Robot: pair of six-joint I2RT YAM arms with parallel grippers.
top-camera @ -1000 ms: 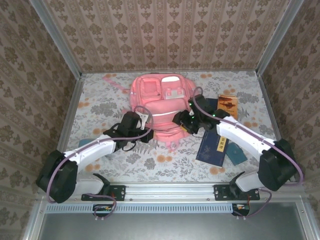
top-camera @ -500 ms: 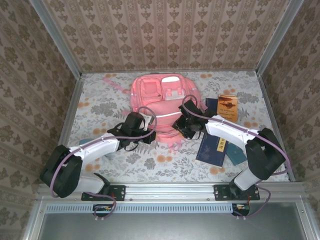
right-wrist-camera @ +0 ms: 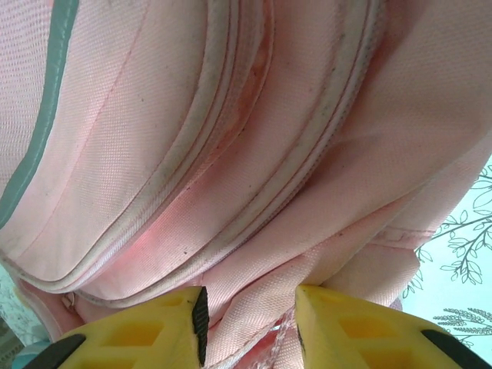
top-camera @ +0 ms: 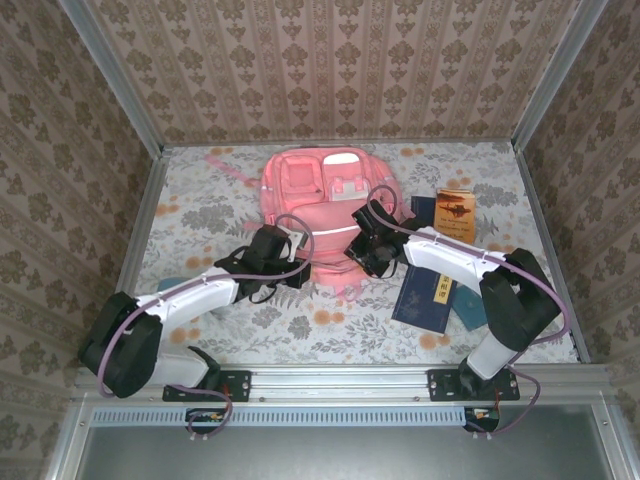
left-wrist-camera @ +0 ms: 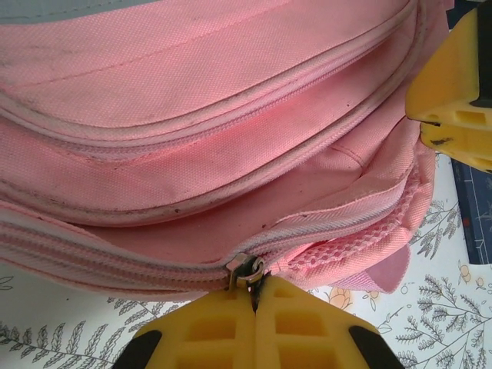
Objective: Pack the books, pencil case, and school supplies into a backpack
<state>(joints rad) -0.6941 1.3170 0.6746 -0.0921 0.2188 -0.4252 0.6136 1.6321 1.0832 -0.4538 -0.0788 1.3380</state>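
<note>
At the far left, a small teal supply item (top-camera: pixel 169 285) lies on the flower-patterned table (top-camera: pixel 200 200), partly hidden under the left arm. The left gripper (left-wrist-camera: pixel 254 301) is at the near edge of the large pink fabric backpack (top-camera: pixel 322 205), which lies at the middle of the table. Its yellow fingers (left-wrist-camera: pixel 207 330) are pressed together on the small metal zipper pull (left-wrist-camera: pixel 246 272).

Right of it, the right gripper (right-wrist-camera: pixel 250 306) is at the pack's near right corner. Its jaws are a little apart with a fold of pink fabric between them, and I cannot tell whether they grip it.

Farther right, a thin dark navy-blue book (top-camera: pixel 427 296) lies near, with a flat teal square (top-camera: pixel 476 312) just beside it. Beyond them an orange-brown booklet (top-camera: pixel 456 212) lies on a second navy book (top-camera: pixel 422 208).
</note>
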